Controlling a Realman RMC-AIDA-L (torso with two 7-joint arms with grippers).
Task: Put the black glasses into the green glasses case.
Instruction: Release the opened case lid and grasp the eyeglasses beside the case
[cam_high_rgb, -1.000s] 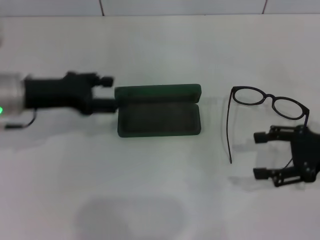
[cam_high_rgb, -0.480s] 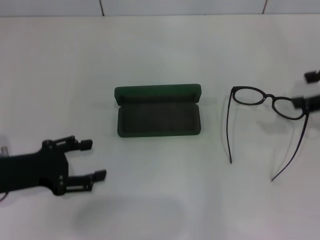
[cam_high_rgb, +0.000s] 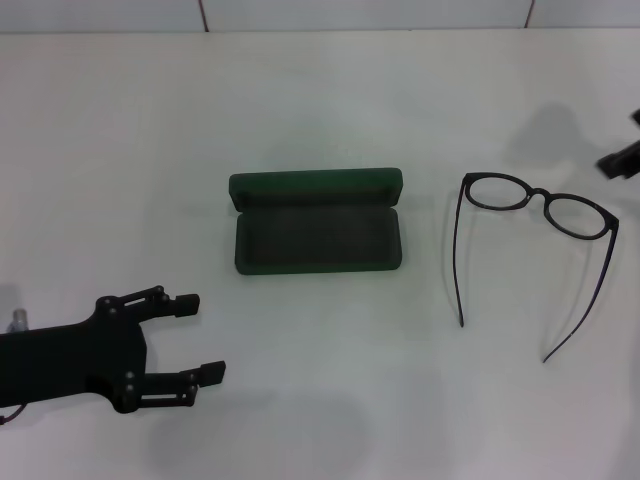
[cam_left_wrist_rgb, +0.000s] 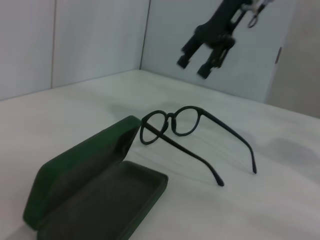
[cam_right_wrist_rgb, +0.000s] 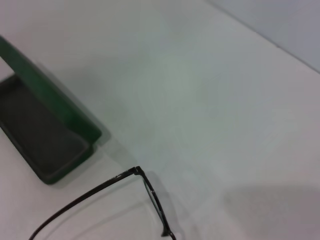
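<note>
My left gripper (cam_high_rgb: 196, 338) low at my near left, jaws open and empty, green glasses case (cam_high_rgb: 317, 221) lying open mid-table, black glasses (cam_high_rgb: 535, 245) to its right (temples unfolded), right gripper (cam_left_wrist_rgb: 206, 56) raised, jaws apart.
</note>
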